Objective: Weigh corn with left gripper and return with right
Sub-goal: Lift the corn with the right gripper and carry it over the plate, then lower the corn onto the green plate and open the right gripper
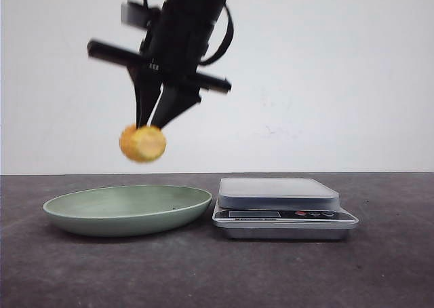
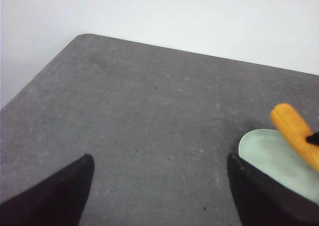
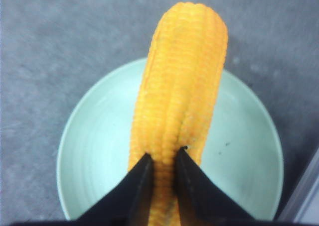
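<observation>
Yellow corn (image 1: 143, 143) is hanging in the air above the green plate (image 1: 81, 212), the right gripper (image 1: 150, 123) is clamping it, the scale (image 1: 279, 206) is sitting at the plate's 3 o'clock, and the left gripper (image 2: 159, 186) is standing wide open.

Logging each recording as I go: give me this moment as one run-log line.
right gripper: shut on corn, above green plate | left gripper: open, empty | scale: bare
</observation>
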